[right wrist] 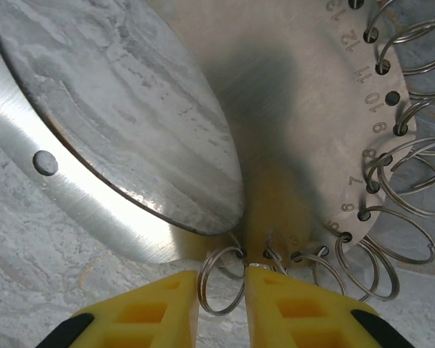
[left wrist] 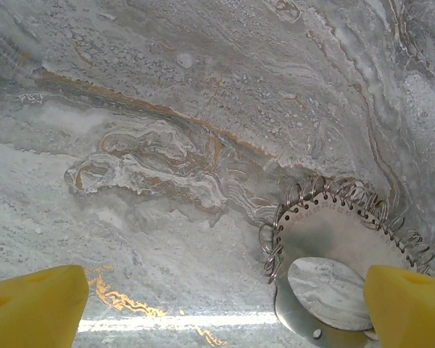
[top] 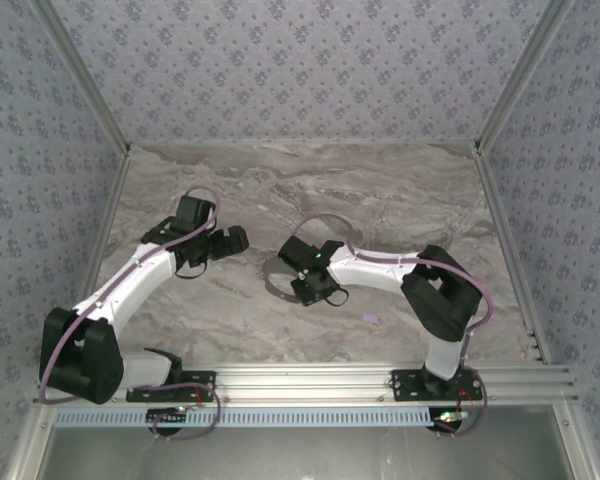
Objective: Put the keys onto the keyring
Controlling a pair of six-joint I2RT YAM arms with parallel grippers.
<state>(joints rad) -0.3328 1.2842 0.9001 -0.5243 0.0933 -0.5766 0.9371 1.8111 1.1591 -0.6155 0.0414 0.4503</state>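
Marbled grey stone forms the table (top: 400,190), closed in by walls (top: 280,60) papered in a small blue-grey floral print. Near the middle of the table lies the keyring (top: 271,276), a flat metal disc with a large oval cut-out showing the stone beneath. Its rim is punched with numbered holes, and thin wire loops hang from them. The right gripper (top: 315,285) is down over the keyring's near-right side. From the right wrist, its yellow fingers (right wrist: 156,315) stand close together at the edge of the keyring (right wrist: 297,109), leaving only a narrow gap. A small split ring (right wrist: 201,286) sits in that gap and spans it from one finger to the other. Whether it is actually pinched or merely lies between them I cannot tell. The left gripper (top: 225,245) hovers to the left of the keyring, apart from it, its jaws spread as wide as they go and holding nothing. In the left wrist view, the keyring (left wrist: 333,232) lies just beside the right-hand yellow finger (left wrist: 409,308). A tiny lilac key (top: 370,319) rests on the bare stone near the right arm's elbow, well apart from the keyring.
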